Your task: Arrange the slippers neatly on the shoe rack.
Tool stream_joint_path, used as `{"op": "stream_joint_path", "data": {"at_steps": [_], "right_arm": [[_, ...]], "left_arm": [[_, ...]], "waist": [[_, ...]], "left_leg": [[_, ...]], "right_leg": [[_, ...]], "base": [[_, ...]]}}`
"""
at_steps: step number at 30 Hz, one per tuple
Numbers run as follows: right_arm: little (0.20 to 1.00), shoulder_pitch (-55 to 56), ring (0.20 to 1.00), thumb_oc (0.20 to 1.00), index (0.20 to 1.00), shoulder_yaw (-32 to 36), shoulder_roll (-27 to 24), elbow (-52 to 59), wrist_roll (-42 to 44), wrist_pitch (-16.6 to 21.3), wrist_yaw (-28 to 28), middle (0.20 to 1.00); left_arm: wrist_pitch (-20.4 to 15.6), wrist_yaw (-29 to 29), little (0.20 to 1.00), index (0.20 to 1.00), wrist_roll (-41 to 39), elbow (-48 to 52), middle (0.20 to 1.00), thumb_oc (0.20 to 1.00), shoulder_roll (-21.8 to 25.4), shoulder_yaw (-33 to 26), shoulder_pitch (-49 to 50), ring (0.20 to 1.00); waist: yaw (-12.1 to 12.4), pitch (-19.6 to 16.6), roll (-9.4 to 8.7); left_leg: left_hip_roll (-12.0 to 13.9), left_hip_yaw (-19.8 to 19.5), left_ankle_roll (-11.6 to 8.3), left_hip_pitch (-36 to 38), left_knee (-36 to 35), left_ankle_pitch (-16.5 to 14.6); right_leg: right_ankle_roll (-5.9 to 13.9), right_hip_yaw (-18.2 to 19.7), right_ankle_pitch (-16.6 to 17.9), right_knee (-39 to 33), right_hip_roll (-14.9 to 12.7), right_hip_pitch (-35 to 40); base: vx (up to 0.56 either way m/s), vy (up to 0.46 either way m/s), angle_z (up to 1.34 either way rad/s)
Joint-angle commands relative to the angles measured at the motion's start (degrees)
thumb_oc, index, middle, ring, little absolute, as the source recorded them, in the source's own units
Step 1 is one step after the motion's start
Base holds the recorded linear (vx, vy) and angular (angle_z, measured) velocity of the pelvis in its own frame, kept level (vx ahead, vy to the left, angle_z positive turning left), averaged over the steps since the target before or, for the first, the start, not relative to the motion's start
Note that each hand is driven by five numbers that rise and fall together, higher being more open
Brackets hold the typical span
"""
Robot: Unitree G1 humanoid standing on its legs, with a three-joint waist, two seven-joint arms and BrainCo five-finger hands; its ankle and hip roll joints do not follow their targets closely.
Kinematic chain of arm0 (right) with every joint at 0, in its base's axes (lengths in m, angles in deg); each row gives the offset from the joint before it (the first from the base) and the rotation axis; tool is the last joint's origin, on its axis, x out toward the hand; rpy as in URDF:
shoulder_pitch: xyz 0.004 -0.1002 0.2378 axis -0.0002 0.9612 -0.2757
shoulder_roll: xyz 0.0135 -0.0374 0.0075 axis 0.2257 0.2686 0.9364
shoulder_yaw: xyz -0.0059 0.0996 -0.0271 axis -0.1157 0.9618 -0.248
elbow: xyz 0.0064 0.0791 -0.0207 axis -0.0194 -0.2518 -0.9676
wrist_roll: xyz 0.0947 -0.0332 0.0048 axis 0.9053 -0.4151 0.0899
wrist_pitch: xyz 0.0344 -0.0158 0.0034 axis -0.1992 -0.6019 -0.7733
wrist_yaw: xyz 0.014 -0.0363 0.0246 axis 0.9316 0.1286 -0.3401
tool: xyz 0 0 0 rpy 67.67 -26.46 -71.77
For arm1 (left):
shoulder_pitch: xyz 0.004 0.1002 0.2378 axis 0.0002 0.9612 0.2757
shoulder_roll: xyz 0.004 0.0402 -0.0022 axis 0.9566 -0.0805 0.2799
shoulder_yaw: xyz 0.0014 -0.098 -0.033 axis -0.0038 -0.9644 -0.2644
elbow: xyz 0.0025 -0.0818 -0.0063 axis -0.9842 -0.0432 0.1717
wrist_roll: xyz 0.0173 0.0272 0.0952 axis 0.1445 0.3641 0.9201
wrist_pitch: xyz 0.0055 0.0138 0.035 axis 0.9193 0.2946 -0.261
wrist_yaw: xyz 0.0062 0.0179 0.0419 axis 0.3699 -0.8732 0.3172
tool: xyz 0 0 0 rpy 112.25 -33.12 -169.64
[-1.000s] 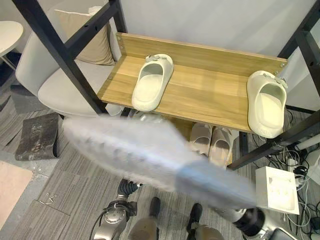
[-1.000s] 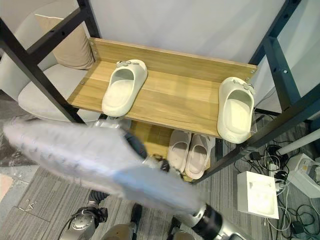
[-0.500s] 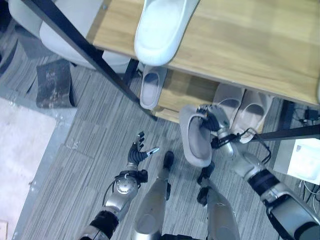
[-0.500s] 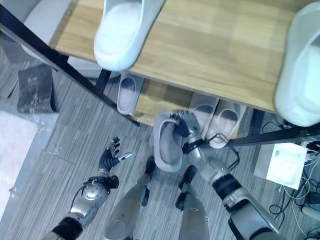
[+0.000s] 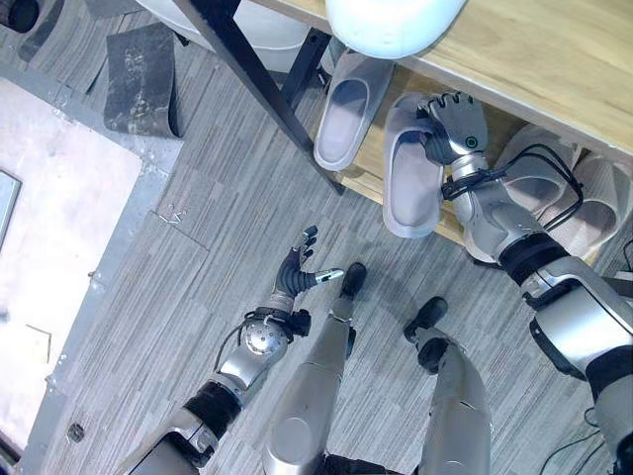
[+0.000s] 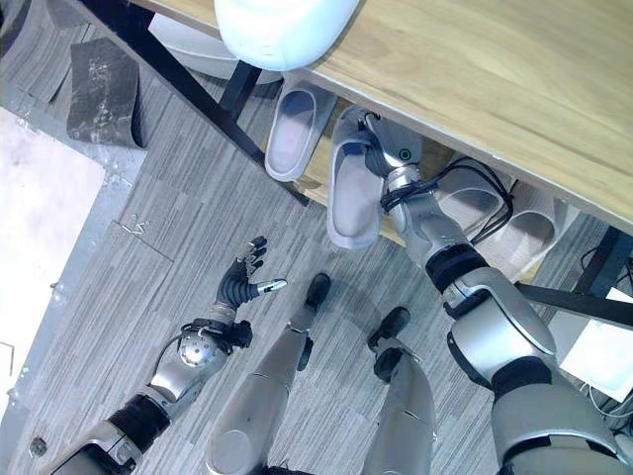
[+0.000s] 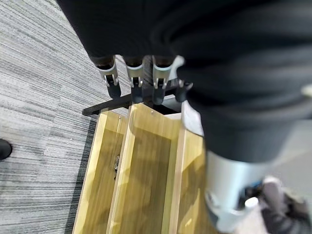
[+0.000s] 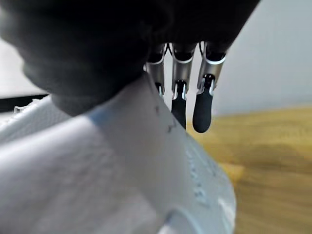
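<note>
Since the earlier frame, the right robot hand (image 5: 453, 121) has carried the pale grey foam slipper (image 5: 409, 180) down to the wooden shoe rack's (image 5: 554, 59) lower shelf, fingers clamped round its toe end, apparently to slot it right of the matching grey slipper (image 5: 343, 124). The left robot hand (image 5: 299, 271) hangs near, fingers spread.

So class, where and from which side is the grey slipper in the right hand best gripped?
Grip the grey slipper at its closed toe band, coming from the open heel side. The band is a raised strap that fingers can curl over, as the right hand does now; the sole gives no such hold.
</note>
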Motion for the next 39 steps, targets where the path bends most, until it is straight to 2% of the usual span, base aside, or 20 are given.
{"op": "stream_joint_path", "data": {"at_steps": [1, 6, 7, 10, 13, 16, 21, 22, 24, 28, 29, 31, 34, 36, 37, 38, 39], "right_arm": [[0.200, -2.7, 0.200, 0.200, 0.200, -2.0, -1.0, -1.2, -0.1, -1.3, 4.3, 0.200], [0.200, -3.9, 0.200, 0.200, 0.200, -0.5, 0.5, -11.1, 2.5, -3.9, 5.4, 0.200], [1.000, -4.0, 1.000, 1.000, 1.000, -0.1, 0.9, -12.1, 3.1, -4.1, 4.8, 1.000], [1.000, -4.6, 1.000, 1.000, 1.000, 1.5, 2.2, -14.0, 5.4, -4.1, 3.6, 1.000], [1.000, -5.6, 1.000, 1.000, 1.000, 4.9, 4.0, -13.0, 11.3, -2.7, 4.2, 1.000], [1.000, -5.9, 1.000, 1.000, 1.000, 6.1, 4.7, -11.1, 13.7, -1.6, 4.6, 1.000], [1.000, -5.9, 1.000, 1.000, 1.000, 9.0, 5.9, -3.7, 18.6, 0.4, 5.3, 1.000], [1.000, -4.3, 1.000, 1.000, 1.000, 10.3, 6.3, 1.3, 20.1, 1.3, 5.2, 1.000], [1.000, -3.6, 1.000, 1.000, 1.000, 11.1, 6.5, 4.4, 20.3, 1.5, 5.3, 1.000], [1.000, 2.5, 1.000, 1.000, 1.000, 15.3, 8.8, 15.4, 21.8, 2.9, 5.6, 1.000], [1.000, 4.3, 1.000, 1.000, 1.000, 16.3, 9.3, 17.4, 22.5, 3.5, 5.5, 1.000], [1.000, 5.9, 1.000, 1.000, 1.000, 16.9, 9.3, 18.6, 22.3, 3.4, 5.2, 1.000], [1.000, 11.6, 1.000, 1.000, 1.000, 19.4, 11.5, 22.1, 25.1, 5.3, 4.7, 1.000], [1.000, 17.9, 1.000, 1.000, 1.000, 22.3, 14.6, 23.4, 31.4, 8.3, 4.3, 1.000], [1.000, 19.6, 1.000, 1.000, 1.000, 22.6, 15.5, 23.0, 33.3, 8.7, 3.7, 1.000], [1.000, 19.7, 1.000, 1.000, 1.000, 22.6, 15.5, 23.0, 33.3, 8.7, 3.7, 1.000], [1.000, 22.1, 1.000, 1.000, 1.000, 23.3, 17.2, 22.1, 37.9, 10.3, 2.2, 1.000]], "left_arm": [[-3.2, 0.0, 1.000, 1.000, 1.4, 4.4, 1.000, 1.000, 1.3, 1.1, 1.2, 1.000], [-3.1, -0.5, 1.000, 1.000, 0.8, 5.6, 1.000, 1.000, 1.7, 1.0, 0.5, 1.000], [-3.0, -0.4, 1.000, 1.000, 0.5, 5.7, 1.000, 1.000, 1.7, 0.8, 0.3, 1.000], [-2.9, -0.4, 1.000, 1.000, 0.0, 5.8, 1.000, 1.000, 1.6, 0.8, 0.1, 1.000], [-2.4, -0.4, 1.000, 1.000, -0.7, 5.6, 1.000, 1.000, 1.3, 0.6, -0.2, 1.000], [-2.2, -0.3, 1.000, 1.000, -1.0, 5.1, 1.000, 1.000, 1.1, 0.5, 0.0, 1.000], [-1.7, 0.0, 1.000, 1.000, -1.4, 3.9, 1.000, 1.000, 1.0, 0.9, 0.4, 1.000], [-1.3, 0.1, 1.000, 1.000, -1.5, 3.6, 1.000, 1.000, 0.8, 0.7, 0.5, 1.000], [-1.2, -0.1, 1.000, 1.000, -1.4, 3.2, 1.000, 1.000, 0.7, 0.5, 0.6, 1.000], [-0.5, -1.0, 1.000, 1.000, -0.7, 2.1, 1.000, 1.000, 0.1, -0.1, 1.2, 1.000], [-0.3, -1.2, 1.000, 1.000, -0.5, 2.1, 1.000, 1.000, 0.1, -0.2, 1.4, 1.000], [-0.1, -1.3, 1.000, 1.000, -0.2, 2.0, 1.000, 1.000, 0.1, -0.4, 1.6, 1.000], [0.4, -1.6, 1.000, 1.000, 0.6, 1.7, 1.000, 1.000, 0.0, -0.5, 2.2, 1.000], [0.9, -1.9, 1.000, 1.000, 0.6, 1.6, 1.000, 1.000, -0.4, -0.4, 2.9, 1.000], [1.1, -2.0, 1.000, 1.000, 0.6, 1.7, 1.000, 1.000, -0.5, -0.3, 3.3, 1.000], [1.1, -2.0, 1.000, 1.000, 0.6, 1.7, 1.000, 1.000, -0.5, -0.3, 3.3, 1.000], [1.7, -2.1, 1.000, 1.000, 1.0, 1.7, 1.000, 1.000, -0.3, -0.3, 3.6, 1.000]], "waist": [[1.6, -3.0, -0.45], [2.1, -2.5, 0.15], [2.1, -2.4, 0.19], [2.0, -2.2, 0.26], [1.5, -2.1, 0.35], [1.2, -1.9, 0.26], [0.4, -1.8, -0.26], [-0.2, -1.6, -0.58], [-0.5, -1.6, -0.73], [-2.1, -1.3, -1.22], [-2.5, -1.0, -1.15], [-2.7, -1.0, -1.19], [-3.6, -0.7, -1.09], [-4.4, -0.4, -0.86], [-4.6, -0.6, -0.93], [-4.5, -0.6, -0.94], [-4.8, -0.4, -0.84]], "left_leg": [[-0.8, 3.3, 0.91, -2.9, 8.6, -9.9], [-1.4, 2.8, 1.24, -4.1, 8.9, -10.0], [-1.4, 2.9, 1.25, -4.1, 9.1, -10.0], [-1.6, 3.0, 1.39, -3.8, 9.2, -10.1], [-1.7, 3.1, 1.50, -2.5, 8.7, -10.2], [-1.6, 3.3, 1.55, -1.1, 7.7, -10.1], [-1.2, 3.4, 1.49, 2.3, 5.1, -9.6], [-1.0, 3.6, 1.41, 3.5, 4.3, -9.4], [-0.9, 3.7, 1.43, 3.9, 4.1, -9.4], [-0.6, 4.5, 1.62, 5.2, 4.2, -9.9], [-0.8, 4.8, 1.86, 4.6, 4.3, -8.5], [-0.8, 4.9, 1.95, 4.7, 4.4, -8.6], [-0.8, 5.1, 2.07, 5.3, 4.5, -8.7], [-0.8, 5.4, 2.17, 5.7, 4.5, -8.6], [-0.6, 5.3, 2.01, 6.6, 4.5, -10.2], [-0.6, 5.3, 2.00, 6.7, 4.6, -10.3], [-0.5, 5.5, 2.05, 7.1, 4.2, -10.1]], "right_leg": [[5.31, 2.5, -2.9, -2.0, 1.0, 1.5], [5.15, 2.6, -3.3, -1.3, 0.7, 0.2], [5.16, 2.6, -3.3, -1.1, 0.7, 0.1], [5.09, 2.7, -3.4, -1.0, 0.6, 0.2], [5.05, 2.9, -3.3, -1.6, 0.6, 1.3], [5.05, 3.0, -3.0, -2.3, 0.8, 2.3], [5.05, 3.2, -2.1, -5.1, 1.3, 5.5], [5.04, 3.4, -1.7, -6.0, 1.4, 6.6], [5.01, 3.5, -1.6, -6.3, 1.5, 7.0], [4.91, 4.0, -1.4, -6.6, 1.8, 8.0], [4.41, 3.7, 0.0, -6.9, 1.6, 7.7], [4.36, 3.9, -0.1, -6.8, 1.6, 7.8], [4.49, 4.1, 0.1, -7.0, 1.5, 8.3], [4.51, 4.1, 0.1, -7.0, 1.3, 8.9], [5.03, 4.5, -1.3, -6.8, 1.5, 9.6], [5.03, 4.5, -1.4, -6.7, 1.5, 9.7], [5.09, 4.6, -1.2, -6.8, 1.5, 9.8]], "base": [[0.01, 0.010, 0.06], [0.01, 0.018, 0.03], [0.02, 0.032, -0.02], [0.01, 0.010, 0.00], [0.01, 0.011, 0.00], [0.01, 0.011, 0.00], [0.01, 0.012, -0.04], [0.00, 0.000, 0.00], [0.00, 0.007, -0.02], [-0.03, 0.037, -0.11], [-0.10, 0.054, -0.15], [-0.06, 0.028, -0.08], [-0.02, 0.011, -0.07], [0.01, -0.005, -0.10], [0.07, -0.025, -0.13], [0.07, -0.021, -0.15], [-0.02, 0.006, -0.12]]}}
